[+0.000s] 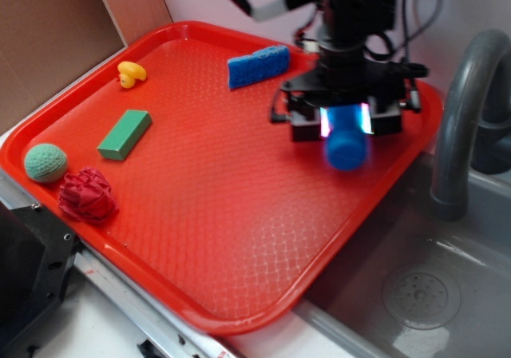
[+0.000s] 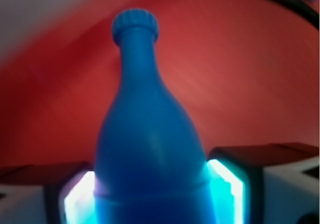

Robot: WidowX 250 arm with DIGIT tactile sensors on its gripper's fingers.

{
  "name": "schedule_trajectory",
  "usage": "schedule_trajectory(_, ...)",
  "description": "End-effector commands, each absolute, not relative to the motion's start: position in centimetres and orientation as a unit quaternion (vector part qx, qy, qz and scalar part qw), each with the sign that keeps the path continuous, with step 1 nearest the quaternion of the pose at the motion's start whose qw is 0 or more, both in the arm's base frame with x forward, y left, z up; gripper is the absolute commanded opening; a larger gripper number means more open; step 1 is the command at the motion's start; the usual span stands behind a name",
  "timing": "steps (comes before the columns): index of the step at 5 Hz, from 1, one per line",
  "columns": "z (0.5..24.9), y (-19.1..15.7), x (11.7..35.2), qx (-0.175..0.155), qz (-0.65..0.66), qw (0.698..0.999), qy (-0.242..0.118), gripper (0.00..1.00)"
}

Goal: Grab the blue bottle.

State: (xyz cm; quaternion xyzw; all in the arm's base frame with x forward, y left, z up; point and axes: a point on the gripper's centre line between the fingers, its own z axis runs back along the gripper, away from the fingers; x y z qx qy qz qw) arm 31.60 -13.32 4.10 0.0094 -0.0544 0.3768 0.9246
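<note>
Gripper (image 1: 346,123) is clamping the blue bottle (image 2: 150,149) between both pads, holding it near the tray's (image 1: 200,214) right edge by the sink (image 1: 431,294). No readable writing anywhere. Tray centre is lying open; sponge (image 1: 258,65) is sitting well apart behind.
</note>
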Motion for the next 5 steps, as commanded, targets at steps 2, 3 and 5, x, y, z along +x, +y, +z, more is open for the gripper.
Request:
schedule_trajectory(2, 19.0, -3.6, 23.2, -0.102, 0.269, 0.957, -0.034, 0.00)
schedule_trajectory(3, 20.1, -2.1, 21.6, -0.101, 0.279, 0.954, -0.053, 0.00)
schedule_trajectory(5, 19.7, -1.4, 21.4, -0.101, 0.302, 0.946, -0.054, 0.00)
